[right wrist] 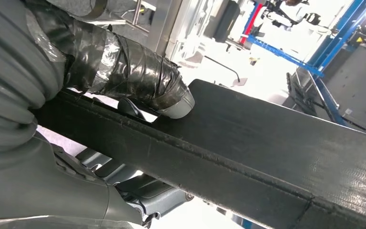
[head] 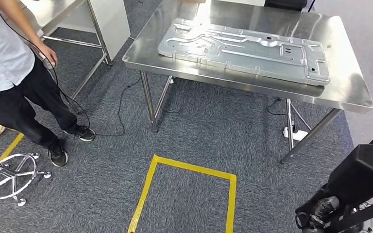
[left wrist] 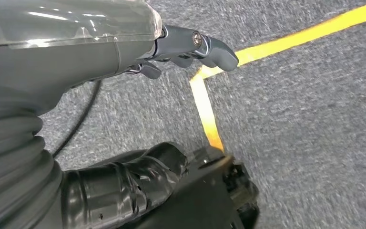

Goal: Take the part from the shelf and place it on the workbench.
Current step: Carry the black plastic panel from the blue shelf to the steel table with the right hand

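1. From my head view I see a shiny steel workbench (head: 349, 92) with thin metal legs, standing on grey carpet
2. A big flat silver metal plate (head: 245, 48) with ribs and holes lies on top of that workbench
3. My right hand (right wrist: 138, 81) has its taped thumb pressed down on a long flat black part (right wrist: 276, 148), and its other fingers (right wrist: 167, 200) curl under the part, so the hand is gripping it
4. In the head view that same black part (head: 364, 170) sits low at my right side, well apart from the workbench
5. My left hand (left wrist: 171, 50) hangs over the carpet with its dark fingers (left wrist: 214, 50) bent in a little and nothing in them; I cannot tell if they are apart or pressed together
6. Yellow tape (head: 189, 187) makes a box shape on the carpet in front of the workbench
7. A person in a light shirt and black trousers (head: 14, 82) stands at my left, holding a small thing with a black cable (head: 102, 121) that trails over the floor
8. A shiny chair base with wheels (head: 12, 177) sits near the person's feet
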Motion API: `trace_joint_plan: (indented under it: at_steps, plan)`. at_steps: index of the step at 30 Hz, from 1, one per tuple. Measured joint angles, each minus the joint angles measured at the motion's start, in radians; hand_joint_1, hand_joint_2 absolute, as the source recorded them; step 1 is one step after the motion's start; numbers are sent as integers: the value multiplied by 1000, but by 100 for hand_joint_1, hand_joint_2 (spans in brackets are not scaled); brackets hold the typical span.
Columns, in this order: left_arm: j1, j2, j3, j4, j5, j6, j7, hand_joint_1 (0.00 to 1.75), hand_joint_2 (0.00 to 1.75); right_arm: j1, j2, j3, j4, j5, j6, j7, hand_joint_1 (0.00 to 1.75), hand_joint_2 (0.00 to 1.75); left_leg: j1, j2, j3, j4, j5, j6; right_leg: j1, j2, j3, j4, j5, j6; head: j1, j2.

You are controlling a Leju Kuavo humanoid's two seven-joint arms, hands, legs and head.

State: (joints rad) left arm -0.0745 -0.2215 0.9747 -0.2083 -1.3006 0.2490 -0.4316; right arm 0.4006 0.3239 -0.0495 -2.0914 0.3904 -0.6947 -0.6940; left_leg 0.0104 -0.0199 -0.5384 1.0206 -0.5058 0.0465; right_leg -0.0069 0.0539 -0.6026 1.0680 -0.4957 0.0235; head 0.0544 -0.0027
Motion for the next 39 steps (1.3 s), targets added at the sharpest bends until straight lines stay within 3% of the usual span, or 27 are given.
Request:
trace_joint_plan:
  at_steps: [3,4,5,6,8,10,12,15,17,19,20,21,23,25,30,32,34,35,36,37,39]
  plan:
    - [3,0,0,0,-1,-8,-4,0,175,-4,-7,4,3,0,0,0,175,175,1,16,0,-4,3,8,-3,-37,-77,166,-88,12,0,0]
    - [5,1,0,0,-1,-9,-5,0,175,-4,-9,5,5,0,0,0,175,175,0,21,0,-4,3,9,-5,-40,-101,216,-104,15,0,0]
    - [6,1,0,0,-1,-9,-5,0,175,-4,-10,6,7,0,0,0,175,175,0,26,0,-3,2,8,-7,-42,-109,233,-101,17,0,0]
    - [6,2,0,0,-1,-9,-5,0,175,-4,-11,6,8,0,0,0,175,175,0,29,1,-3,0,7,-9,-44,-101,216,-80,18,0,0]
    - [5,2,0,0,-1,-9,-6,0,175,-4,-13,6,9,0,0,0,175,175,0,32,6,-3,-4,2,-12,-50,-38,91,-15,15,0,0]
    - [4,2,0,0,-1,-12,-6,0,175,-5,-14,7,10,0,0,0,175,175,-3,33,9,-2,-9,-8,-7,-56,15,-16,17,6,0,0]
    - [3,2,0,0,-1,-18,-7,0,175,-4,-16,8,11,0,0,0,175,175,-5,34,10,-6,-13,-20,0,-56,25,-38,12,-5,0,0]
    - [2,3,0,0,-1,-23,-8,0,175,-3,-16,11,12,0,0,0,175,175,-3,34,7,17,-33,-35,-6,-52,36,-50,12,-25,-1,0]
    - [2,3,0,0,-1,-24,-9,0,175,-3,-16,15,14,1,0,0,175,175,-1,30,-41,121,-85,-38,-5,-53,45,-55,9,-37,-2,0]
    - [5,3,0,0,-1,-24,-9,0,175,-3,-16,17,17,2,0,0,175,175,-1,29,-112,245,-130,-39,-1,-52,51,-54,2,-45,-2,0]
    - [7,3,0,0,-1,-24,-9,0,175,-3,-16,18,19,2,0,0,175,175,-1,29,-134,273,-127,-39,1,-50,55,-53,-2,-46,-2,0]
    - [9,3,0,0,-1,-24,-9,0,175,-3,-16,19,21,2,0,0,175,175,-1,29,-138,264,-104,-37,3,-47,61,-52,-7,-46,-2,0]
    - [11,4,0,0,-1,-24,-9,0,175,-3,-16,21,23,2,0,0,175,175,-2,27,-103,156,-21,-28,4,-41,75,-50,-20,-43,-2,0]
    - [11,5,0,0,-1,-24,-8,0,175,-3,-17,24,24,2,0,0,175,175,-7,23,-59,50,23,-19,6,-38,84,-48,-33,-35,-2,0]
    - [11,6,0,0,-2,-24,-9,0,175,-2,-18,26,25,2,0,0,175,175,-7,20,-21,-1,16,6,4,-39,88,-14,-43,-10,-1,0]
    - [10,6,-1,0,-3,-24,-10,0,175,-3,-18,26,25,3,0,0,175,175,-5,21,0,-10,9,14,0,-42,42,72,-83,-1,0,0]
    - [10,5,-1,0,-3,-24,-10,0,175,-2,-19,26,26,3,0,0,175,175,-5,21,12,-10,-2,16,-5,-43,-38,189,-126,8,0,0]
    - [10,5,-1,0,-3,-24,-10,0,175,-1,-19,26,26,3,0,0,175,175,-4,21,20,-10,-10,14,-7,-43,-69,223,-127,12,0,0]
    - [12,5,-1,0,-3,-24,-10,0,175,0,-19,26,27,3,0,0,175,175,-4,21,31,-10,-18,12,-9,-44,-83,222,-106,14,-1,0]
    - [13,5,-1,0,-3,-24,-10,0,175,0,-19,26,27,3,0,0,175,175,-3,21,43,-10,-27,10,-11,-46,-80,186,-67,15,0,0]
    - [14,4,-1,0,-4,-25,-10,0,175,0,-20,26,28,3,0,0,175,175,0,21,71,-11,-47,3,-12,-51,-50,70,19,14,0,0]
